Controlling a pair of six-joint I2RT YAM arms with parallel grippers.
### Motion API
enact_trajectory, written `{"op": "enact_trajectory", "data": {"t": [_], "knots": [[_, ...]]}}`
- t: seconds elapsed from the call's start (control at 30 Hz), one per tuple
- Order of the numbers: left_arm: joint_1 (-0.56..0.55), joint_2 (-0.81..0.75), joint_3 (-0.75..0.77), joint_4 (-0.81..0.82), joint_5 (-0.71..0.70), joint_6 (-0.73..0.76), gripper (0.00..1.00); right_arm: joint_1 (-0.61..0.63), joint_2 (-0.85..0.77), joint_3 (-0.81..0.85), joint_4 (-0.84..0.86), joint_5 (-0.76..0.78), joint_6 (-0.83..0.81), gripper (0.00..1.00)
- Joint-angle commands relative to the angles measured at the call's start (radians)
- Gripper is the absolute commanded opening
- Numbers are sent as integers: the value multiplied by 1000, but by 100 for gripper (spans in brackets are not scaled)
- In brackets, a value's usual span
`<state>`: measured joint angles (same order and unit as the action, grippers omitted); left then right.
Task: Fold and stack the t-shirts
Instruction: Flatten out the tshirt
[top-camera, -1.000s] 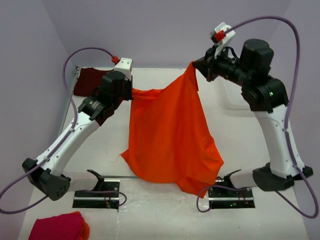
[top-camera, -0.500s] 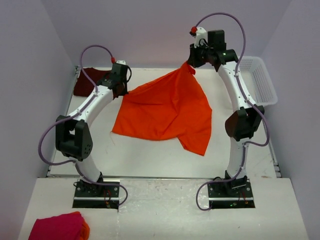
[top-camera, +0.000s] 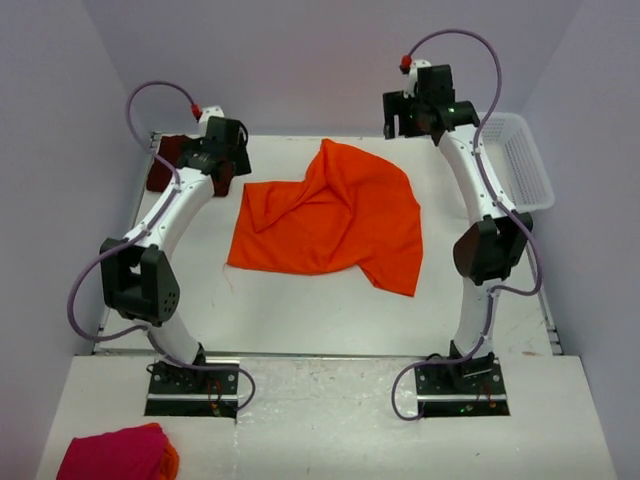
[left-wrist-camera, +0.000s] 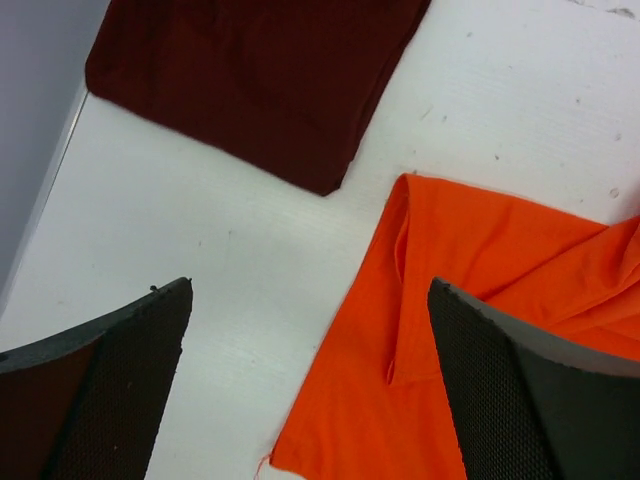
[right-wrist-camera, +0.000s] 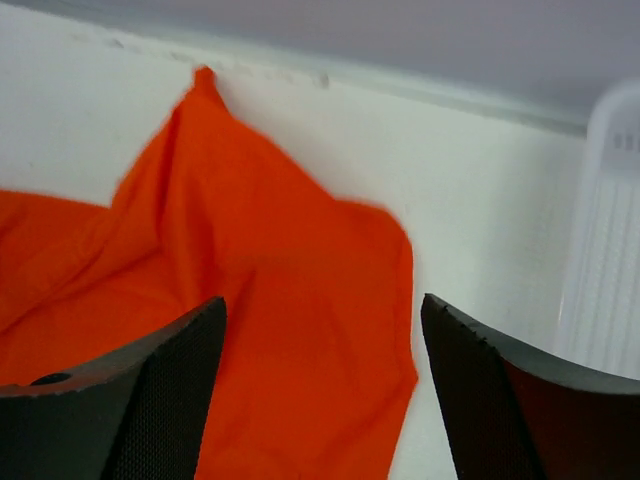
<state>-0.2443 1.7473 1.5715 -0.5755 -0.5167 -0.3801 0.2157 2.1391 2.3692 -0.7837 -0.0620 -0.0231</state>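
The bright orange t-shirt (top-camera: 325, 220) lies loosely spread and rumpled on the white table (top-camera: 300, 310), with a raised fold near its far edge. A dark maroon t-shirt (top-camera: 162, 165) lies folded at the far left corner, partly hidden by the left arm. My left gripper (top-camera: 222, 178) hovers open above the orange shirt's left corner (left-wrist-camera: 470, 330), and the maroon shirt (left-wrist-camera: 260, 80) lies just beyond it. My right gripper (top-camera: 402, 124) hangs open above the orange shirt's far right part (right-wrist-camera: 270, 300). Neither holds anything.
A white plastic basket (top-camera: 520, 160) stands at the far right edge and shows in the right wrist view as the basket (right-wrist-camera: 610, 270). A pink-red cloth bundle (top-camera: 115, 455) lies at the near left, in front of the arm bases. The back wall is close behind both grippers.
Both grippers have opened and let go of the orange t-shirt, which dropped from hanging stretched between them onto the table. Both arms came down toward the far edge.
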Motion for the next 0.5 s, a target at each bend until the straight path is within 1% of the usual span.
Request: {"op": "enact_trajectory", "data": {"t": [0.0,0.03,0.07,0.1,0.13,0.17,0.2,0.23,0.27,0.33,0.37,0.4,0.47], "knots": [[3,-144,-65,-70,-80,-118,100,-7,-235,-253,-135,197,231,79],[4,-149,-86,-93,35,-112,100,-4,-307,-375,-105,107,291,80],[5,-150,-108,-104,105,-111,100,-1,-450,-613,-9,69,317,80],[7,-150,-151,-112,169,-100,98,4,-517,-725,53,33,346,81],[8,-144,-175,-133,275,-100,96,10,-577,-828,99,21,404,83],[10,-144,-200,-135,311,-105,91,20,-626,-981,162,8,434,83],[10,-147,-256,-130,334,-109,85,21,-693,-1037,182,-16,452,82],[10,-167,-289,-115,349,-120,84,24,-718,-1082,195,-36,465,81],[20,-179,-319,-71,371,-126,84,39,-740,-1160,211,-41,466,81],[40,-189,-372,-41,430,-132,77,63,-804,-1221,219,-7,468,81],[52,-181,-378,-43,451,-137,72,89,-824,-1266,221,14,466,81],[77,-171,-383,-49,470,-140,60,100,-843,-1283,221,17,463,81],[95,-141,-383,-63,503,-138,54,119,-883,-1309,198,42,479,79]]}}
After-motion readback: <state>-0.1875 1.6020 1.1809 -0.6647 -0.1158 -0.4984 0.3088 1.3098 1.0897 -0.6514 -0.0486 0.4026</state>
